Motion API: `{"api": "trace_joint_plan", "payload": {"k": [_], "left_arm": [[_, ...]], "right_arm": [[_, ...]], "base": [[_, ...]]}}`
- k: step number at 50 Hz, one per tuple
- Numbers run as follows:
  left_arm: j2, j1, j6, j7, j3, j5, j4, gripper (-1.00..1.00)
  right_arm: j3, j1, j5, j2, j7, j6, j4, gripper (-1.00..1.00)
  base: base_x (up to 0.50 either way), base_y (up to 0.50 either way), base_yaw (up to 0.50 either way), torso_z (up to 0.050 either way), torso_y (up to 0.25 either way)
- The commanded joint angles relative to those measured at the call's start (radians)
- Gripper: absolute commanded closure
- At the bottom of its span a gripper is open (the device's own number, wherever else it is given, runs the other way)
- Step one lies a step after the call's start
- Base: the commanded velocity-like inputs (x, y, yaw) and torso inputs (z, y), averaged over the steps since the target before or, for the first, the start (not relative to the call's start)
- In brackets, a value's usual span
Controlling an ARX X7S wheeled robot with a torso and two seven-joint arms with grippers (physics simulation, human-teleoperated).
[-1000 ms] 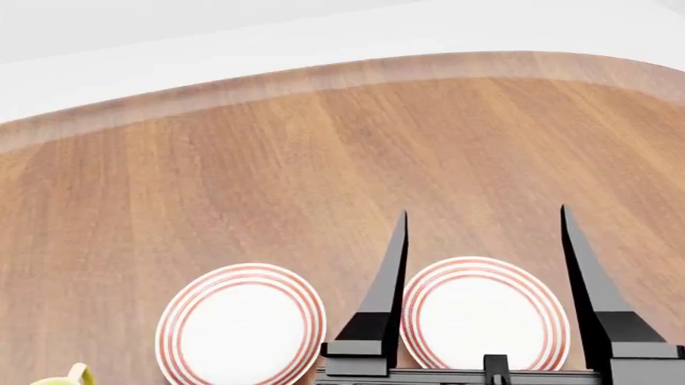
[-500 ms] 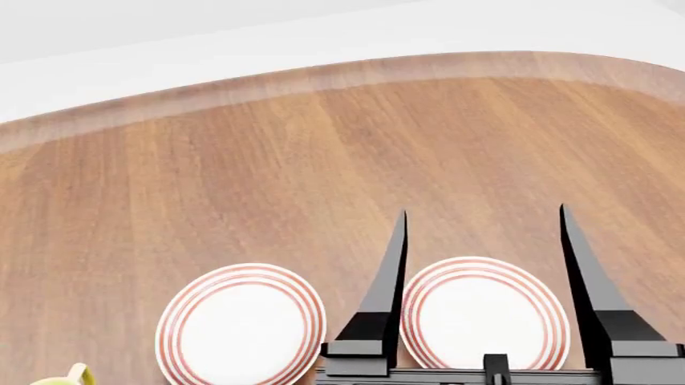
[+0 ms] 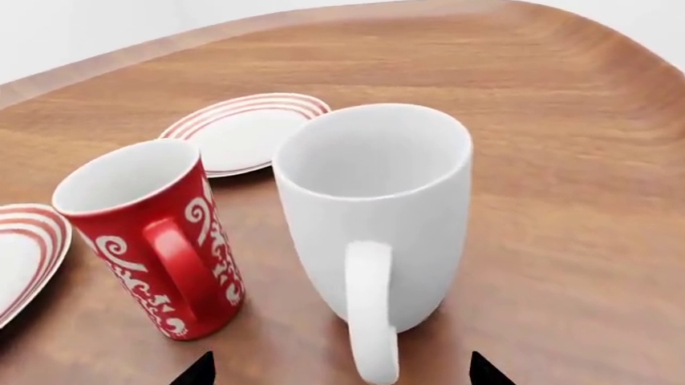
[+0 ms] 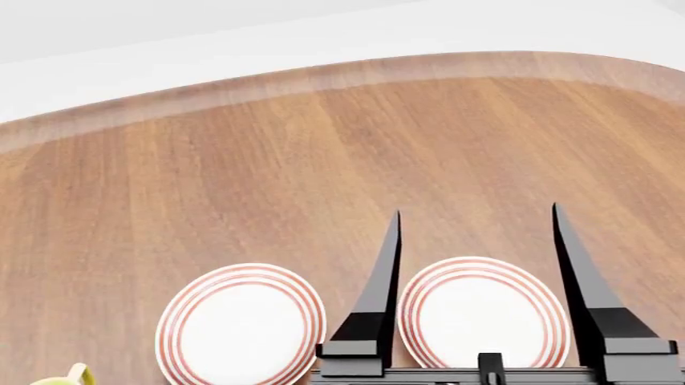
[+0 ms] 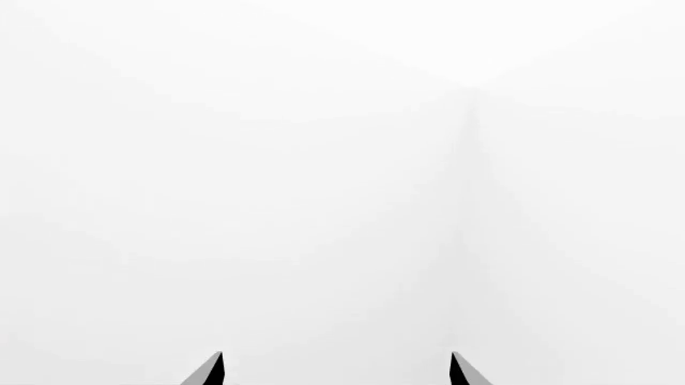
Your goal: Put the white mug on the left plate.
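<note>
The white mug [image 3: 374, 200] stands upright on the wooden table in the left wrist view, its loop handle turned toward the camera. My left gripper [image 3: 342, 370] is open, with its two dark tips on either side of the handle's lower end and not touching it. The left plate [image 4: 241, 325], white with red rings, lies near the table's front edge in the head view. My right gripper [image 4: 476, 210] is raised in front of the head camera, open and holding nothing. The white mug and the left gripper are out of the head view.
A red patterned mug [image 3: 150, 233] stands close beside the white mug. Two ringed plates [image 3: 252, 128] [image 3: 22, 257] lie beyond and beside the mugs. The right plate [image 4: 482, 313] sits behind the right fingers. A yellow mug handle [image 4: 75, 374] pokes in at the bottom edge.
The right gripper's fingers have shifted slightly to the left in the head view. Plates and table look the same.
</note>
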Motion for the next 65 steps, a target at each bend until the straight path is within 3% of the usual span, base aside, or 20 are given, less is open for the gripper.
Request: {"api": "trace_joint_plan", "payload": {"k": [1, 28, 65], "left_arm": [[0.012, -0.028, -0.008, 0.001, 0.005, -0.007, -0.019, -1.00], [0.048, -0.068, -0.035, -0.008, 0.040, -0.008, -0.039, -1.00], [0.089, -0.149, 0.013, -0.033, 0.079, -0.019, -0.213, -1.00]], "right_arm": [[-0.004, 0.004, 0.006, 0.004, 0.003, 0.004, 0.001, -1.00], [-0.003, 0.007, 0.022, 0.015, 0.017, 0.013, -0.007, -1.00], [-0.008, 0.009, 0.045, 0.033, 0.038, -0.005, 0.004, -1.00]], "base": [[0.00, 0.00, 0.00, 0.000, 0.000], [0.00, 0.00, 0.00, 0.000, 0.000], [0.00, 0.00, 0.00, 0.000, 0.000]]}}
